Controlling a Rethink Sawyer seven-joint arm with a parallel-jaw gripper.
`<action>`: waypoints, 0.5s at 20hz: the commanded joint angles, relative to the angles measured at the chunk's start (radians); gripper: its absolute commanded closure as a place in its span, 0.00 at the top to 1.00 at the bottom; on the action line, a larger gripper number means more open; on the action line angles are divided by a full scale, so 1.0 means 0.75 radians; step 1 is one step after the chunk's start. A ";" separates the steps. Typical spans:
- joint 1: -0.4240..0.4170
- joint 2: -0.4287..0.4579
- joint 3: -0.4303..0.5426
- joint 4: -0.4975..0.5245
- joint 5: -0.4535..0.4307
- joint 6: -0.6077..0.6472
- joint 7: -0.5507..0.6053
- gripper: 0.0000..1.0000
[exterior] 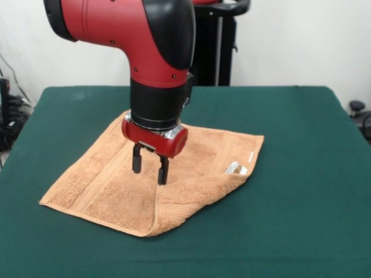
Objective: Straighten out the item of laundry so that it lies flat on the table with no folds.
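From the front view I count one towel (139,182), one table (301,174), one arm (145,40) and one gripper (149,168). Only this view is given.

The towel lies left of the frame's centre, on the dark green table top, well clear of every table edge that shows. It is orange-tan terry cloth with woven border bands running along its sides. It is not flat: its right part is turned over onto itself, and the flap makes a thick doubled edge that runs from the bottom corner near the lower centre up toward the right corner. A small white label (250,156) sits at the right edge, and a crumpled pale tag (236,169) lies just beside it on the flap. The left corner lies spread out on the felt.

The red and black arm comes down from the upper left of the frame. Its two dark fingers (137,159) stand a little apart, holding nothing, their tips a little above the cloth by the inner end of the fold.
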 commanded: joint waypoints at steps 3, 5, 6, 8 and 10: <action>0.084 0.074 0.060 -0.052 0.075 0.153 0.140 1.00; 0.092 0.093 0.057 -0.069 0.078 0.147 0.148 1.00; 0.092 0.099 0.057 -0.072 0.078 0.140 0.148 1.00; 0.096 0.111 0.056 -0.080 0.080 0.129 0.152 1.00; 0.092 0.116 0.056 -0.079 0.078 0.119 0.149 1.00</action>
